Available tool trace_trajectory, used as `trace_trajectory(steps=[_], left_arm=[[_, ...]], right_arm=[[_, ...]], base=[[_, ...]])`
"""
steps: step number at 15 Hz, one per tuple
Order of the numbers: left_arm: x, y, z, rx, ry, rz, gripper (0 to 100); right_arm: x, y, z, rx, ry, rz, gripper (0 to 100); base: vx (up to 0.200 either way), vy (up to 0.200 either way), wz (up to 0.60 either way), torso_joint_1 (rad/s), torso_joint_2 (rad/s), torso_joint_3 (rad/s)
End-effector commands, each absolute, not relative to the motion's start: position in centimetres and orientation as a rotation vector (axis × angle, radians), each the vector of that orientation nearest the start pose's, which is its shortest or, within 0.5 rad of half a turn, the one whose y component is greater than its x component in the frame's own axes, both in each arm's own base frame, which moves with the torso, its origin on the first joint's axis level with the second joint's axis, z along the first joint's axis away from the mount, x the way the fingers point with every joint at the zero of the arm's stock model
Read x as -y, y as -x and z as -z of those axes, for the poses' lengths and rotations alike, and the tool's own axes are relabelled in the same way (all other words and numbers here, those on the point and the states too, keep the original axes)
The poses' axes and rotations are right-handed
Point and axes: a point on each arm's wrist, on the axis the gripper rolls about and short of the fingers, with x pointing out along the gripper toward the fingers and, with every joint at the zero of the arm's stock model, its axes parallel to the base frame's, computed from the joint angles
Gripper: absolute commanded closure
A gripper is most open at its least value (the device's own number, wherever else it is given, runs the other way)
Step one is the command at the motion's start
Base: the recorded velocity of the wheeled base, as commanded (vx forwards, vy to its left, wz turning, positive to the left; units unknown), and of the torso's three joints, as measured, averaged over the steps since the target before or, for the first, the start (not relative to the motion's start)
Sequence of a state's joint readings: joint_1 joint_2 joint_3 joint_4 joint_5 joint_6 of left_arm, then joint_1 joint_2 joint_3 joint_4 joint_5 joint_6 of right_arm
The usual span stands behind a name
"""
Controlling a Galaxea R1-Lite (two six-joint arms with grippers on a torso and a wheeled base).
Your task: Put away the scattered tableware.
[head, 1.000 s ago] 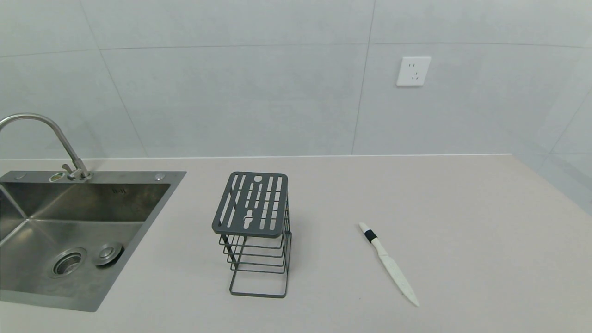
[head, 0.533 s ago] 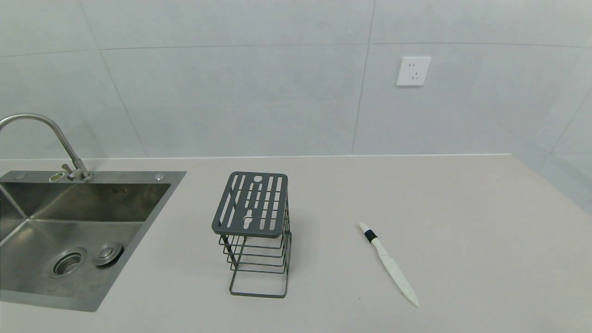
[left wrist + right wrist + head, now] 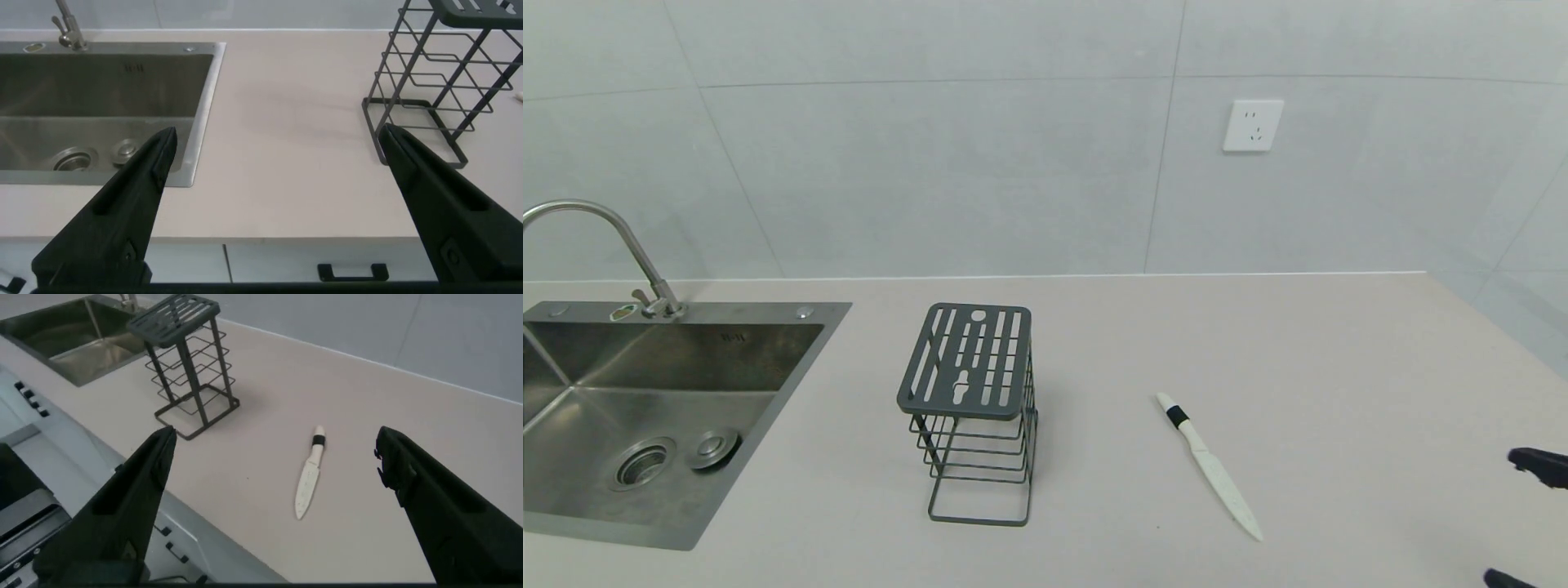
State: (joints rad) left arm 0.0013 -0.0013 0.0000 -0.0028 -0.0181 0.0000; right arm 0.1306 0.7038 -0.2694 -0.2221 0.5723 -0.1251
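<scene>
Nearest, at the lower right edge of the head view, the two dark fingertips of the right claw (image 3: 1503,517) show above the pale worktop (image 3: 1298,367). In its own wrist view the right claw (image 3: 275,439) stands wide open with nothing between its fingers. The left claw (image 3: 278,135) is also spread wide and holds nothing, hanging over the worktop's front edge.

Right of centre in the lower half of the head view lies the white knife (image 3: 1209,465), flat on the worktop, its black-banded handle pointing away and its tip toward the front edge. It lies apart from both claws. The right wrist view shows the knife (image 3: 309,483) beyond the open fingers.

Left of the knife, near frame centre and well apart from it, stands the dark wire rack (image 3: 968,408) with its slotted top, upright.

At the left edge is the steel sink (image 3: 686,347) with a faucet (image 3: 605,237) behind it. At the upper right, a white socket (image 3: 1252,125) sits on the tiled wall.
</scene>
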Motion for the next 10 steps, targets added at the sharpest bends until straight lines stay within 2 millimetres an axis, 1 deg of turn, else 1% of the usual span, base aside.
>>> trace_trajectory(steps=[1, 3, 6, 10], left_arm=[[0.0, 2.3, -7.6, 0.003, 0.002, 0.017, 0], [0.0, 2.3, -7.6, 0.003, 0.003, 0.017, 0], [0.0, 2.3, -7.6, 0.003, 0.002, 0.017, 0], [0.0, 2.3, -7.6, 0.003, 0.002, 0.017, 0]], right_arm=[[-2.9, -9.0, -15.9, -0.297, 0.092, -0.756, 0], [-3.8, -10.1, -15.5, -0.338, 0.123, -0.75, 0], [-4.6, -10.2, -15.0, -0.373, 0.154, -0.759, 0], [-4.7, -10.3, -14.1, -0.432, 0.171, -0.717, 0]], base=[[0.0, 0.0, 0.0, 0.0, 0.0, 0.0], [0.0, 0.0, 0.0, 0.0, 0.0, 0.0], [0.0, 0.0, 0.0, 0.0, 0.0, 0.0], [0.0, 0.0, 0.0, 0.0, 0.0, 0.0]])
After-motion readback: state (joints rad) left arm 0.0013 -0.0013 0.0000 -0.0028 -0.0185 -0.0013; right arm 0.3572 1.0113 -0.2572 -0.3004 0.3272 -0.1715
